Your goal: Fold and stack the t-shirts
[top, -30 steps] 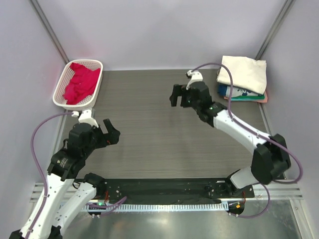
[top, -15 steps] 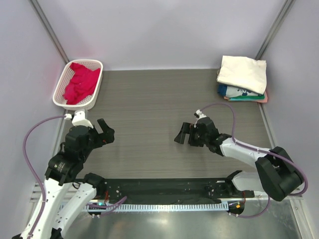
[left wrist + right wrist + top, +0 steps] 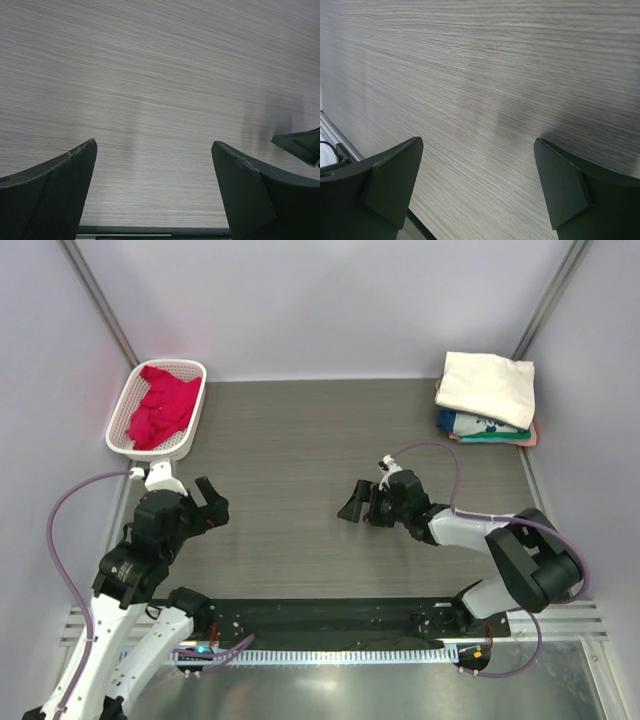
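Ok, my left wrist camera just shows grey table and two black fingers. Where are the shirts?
Observer: One crimson-pink shirt lies bunched in the white basket, at the far left corner.
Operator: Any folded ones?
Observer: Yes, a stack at the far right, with a cream shirt on top.
Operator: Is the other arm holding something?
Observer: No, the right gripper is open and empty, over bare table.

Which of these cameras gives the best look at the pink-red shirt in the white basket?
The top view. It alone shows the crimson shirt, lying crumpled in the basket at the far left corner. Both wrist views show none of it, only wood-grain tabletop between their own fingers.
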